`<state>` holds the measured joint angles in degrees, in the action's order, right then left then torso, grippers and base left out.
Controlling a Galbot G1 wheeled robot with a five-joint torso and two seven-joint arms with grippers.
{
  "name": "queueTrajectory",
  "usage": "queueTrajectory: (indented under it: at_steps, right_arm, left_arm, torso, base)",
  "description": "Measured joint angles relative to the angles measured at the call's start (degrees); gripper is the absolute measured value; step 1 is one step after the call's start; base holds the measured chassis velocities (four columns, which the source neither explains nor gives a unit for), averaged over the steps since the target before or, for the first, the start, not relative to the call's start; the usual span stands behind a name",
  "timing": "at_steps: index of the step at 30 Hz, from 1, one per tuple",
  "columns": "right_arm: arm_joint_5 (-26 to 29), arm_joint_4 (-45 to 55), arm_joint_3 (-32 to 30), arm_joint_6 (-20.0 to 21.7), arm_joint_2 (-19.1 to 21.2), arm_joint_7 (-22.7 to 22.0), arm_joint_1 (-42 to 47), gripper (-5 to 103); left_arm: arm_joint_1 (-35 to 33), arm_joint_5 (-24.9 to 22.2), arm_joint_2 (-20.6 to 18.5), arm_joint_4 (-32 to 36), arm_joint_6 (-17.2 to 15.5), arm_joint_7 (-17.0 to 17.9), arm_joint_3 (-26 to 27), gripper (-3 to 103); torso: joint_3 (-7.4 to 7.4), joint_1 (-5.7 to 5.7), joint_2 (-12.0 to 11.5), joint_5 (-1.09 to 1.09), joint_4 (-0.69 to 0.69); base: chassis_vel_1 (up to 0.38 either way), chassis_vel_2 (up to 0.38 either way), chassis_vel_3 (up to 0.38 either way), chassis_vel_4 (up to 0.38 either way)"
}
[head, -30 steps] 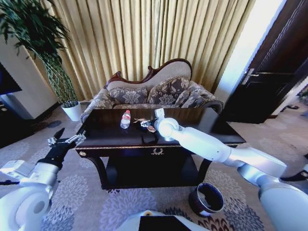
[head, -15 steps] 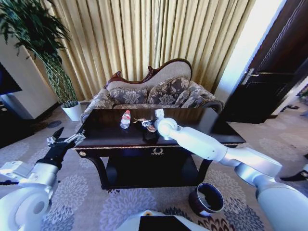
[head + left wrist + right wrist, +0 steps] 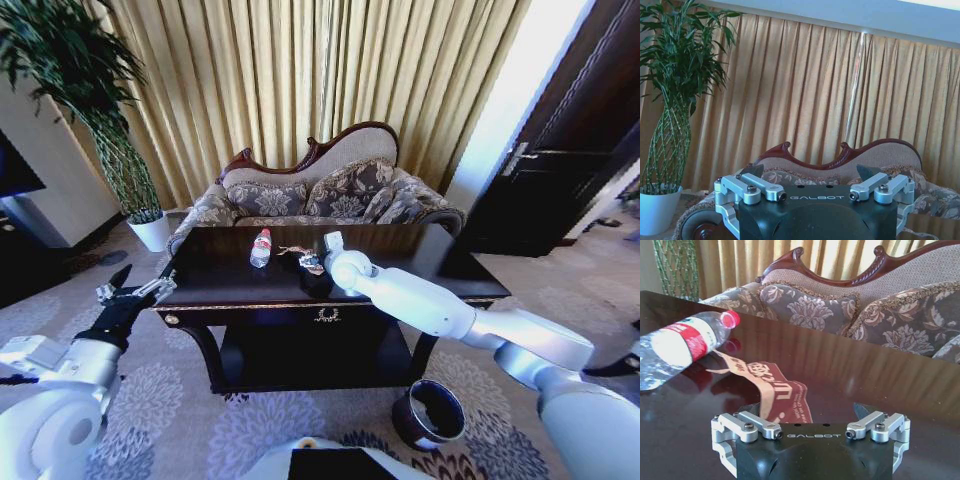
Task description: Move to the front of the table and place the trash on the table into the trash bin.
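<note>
Head view, nearest first: trash bin low at lower right of frame, on patterned carpet, right of the counter's front legs. Left gripper at left edge of frame, held off the counter's left end, jaws spread and holding nothing. Right gripper reaching from lower right across the counter to its middle, black body low over the dark glossy top; jaws apart in the right wrist view, released, with the brownish-red wrapper lying flat between and just ahead of them. Same wrapper at frame centre in the head view, just beside the gripper tip. Clear bottle with red cap lying on its side left of the wrapper, near but apart; in the right wrist view, bottle at left of frame, cap pointing toward the sofa. Farther back, sofa behind the counter, curtains beyond, plant in white pot at upper left.
</note>
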<state>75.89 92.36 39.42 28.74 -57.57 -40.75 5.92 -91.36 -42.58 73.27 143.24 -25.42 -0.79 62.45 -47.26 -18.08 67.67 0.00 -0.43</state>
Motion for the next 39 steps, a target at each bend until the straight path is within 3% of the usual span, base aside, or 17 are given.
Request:
queueTrajectory:
  at_steps: [7, 11, 13, 14, 15, 17, 20, 22, 23, 28, 31, 35, 39]
  right_arm:
    - [-2.0, -2.8, 0.0, -1.7, -0.9, 0.0, -0.3, 102]
    - [-2.0, -3.2, 0.0, -2.0, -1.2, 0.0, -0.3, 89]
    - [-2.1, -3.2, -0.1, -2.1, -1.2, 0.0, -0.2, 89]
    - [-2.1, -3.2, -0.2, -2.2, -1.3, 0.0, 0.0, 73]
    - [-2.1, -3.2, -0.2, -2.2, -1.3, 0.0, 0.0, 73]
    - [-2.1, -3.2, -0.3, -2.4, -1.2, 0.0, 0.1, 62]
    - [-2.1, -3.2, -0.3, -2.4, -1.1, 0.0, 0.2, 62]
    - [-2.1, -3.1, -0.3, -2.7, -0.7, 0.0, 0.3, 46]
    - [-2.1, -3.1, -0.3, -2.7, -0.7, 0.0, 0.3, 46]
    - [-2.1, -2.7, -0.5, -3.1, 0.0, 0.0, 0.3, 24]
    - [-2.1, -2.6, -0.5, -3.2, 0.0, 0.0, 0.4, 19]
    - [-1.7, -2.0, -0.5, -3.9, 0.1, -0.1, 0.7, 3]
    - [0.0, -0.8, -0.6, -4.2, 0.4, -0.3, 0.8, 1]
  left_arm:
    - [0.2, 0.0, -0.1, 0.0, 0.4, 0.0, 0.0, 100]
    - [0.3, 0.0, -0.2, 0.0, 0.7, 0.0, 0.0, 100]
    - [0.3, 0.0, -0.2, 0.0, 0.7, 0.0, -0.1, 100]
    - [0.3, 0.0, -0.2, 0.0, 0.7, 0.0, -0.1, 100]
    - [0.3, 0.0, -0.2, 0.0, 0.7, 0.0, -0.1, 100]
    - [0.4, 0.1, -0.2, -0.1, 0.8, 0.0, -0.1, 100]
    - [0.4, 0.1, -0.2, -0.1, 0.8, 0.0, -0.1, 100]
    - [0.4, 0.1, -0.2, -0.2, 0.8, 0.0, -0.1, 100]
    - [0.4, 0.1, -0.2, -0.2, 0.8, 0.0, -0.1, 100]
    - [0.4, 0.1, -0.2, -0.3, 0.9, -0.1, -0.1, 100]
    - [0.4, 0.1, -0.3, -0.3, 0.9, -0.1, 0.0, 100]
    - [0.5, 0.0, -0.8, -0.4, 1.0, -0.1, 0.3, 100]
    - [0.7, -0.1, -0.9, -0.5, 1.0, -0.1, 0.3, 100]
  torso:
    - [0.0, 0.0, 0.0, 0.0, 0.0]
    - [0.0, 0.0, 0.0, 0.0, 0.0]
    - [0.0, 0.0, 0.0, 0.0, 0.0]
    - [0.0, 0.0, 0.0, 0.0, 0.0]
    - [0.0, 0.0, 0.0, 0.0, 0.0]
    - [0.0, 0.0, 0.0, 0.0, 0.0]
    - [0.0, 0.0, 0.0, 0.0, 0.0]
    - [0.0, 0.0, 0.0, 0.0, 0.0]
    - [0.0, 0.0, 0.0, 0.0, 0.0]
    - [0.0, 0.0, 0.0, 0.0, 0.0]
    - [0.0, 0.0, 0.0, 0.0, 0.0]
    - [0.0, 0.0, 0.0, 0.0, 0.0]
    - [0.0, 0.0, 0.0, 0.0, 0.0]
  base:
    - [0.0, 0.0, 0.0, 0.0]
    - [0.0, 0.0, 0.0, 0.0]
    - [0.0, 0.0, 0.0, 0.0]
    - [0.0, 0.0, 0.0, 0.0]
    - [0.0, 0.0, 0.0, 0.0]
    - [0.0, 0.0, 0.0, 0.0]
    - [0.0, 0.0, 0.0, 0.0]
    - [0.0, 0.0, 0.0, 0.0]
    - [0.0, 0.0, 0.0, 0.0]
    - [0.0, 0.0, 0.0, 0.0]
    - [0.0, 0.0, 0.0, 0.0]
    - [0.0, 0.0, 0.0, 0.0]
    - [0.0, 0.0, 0.0, 0.0]
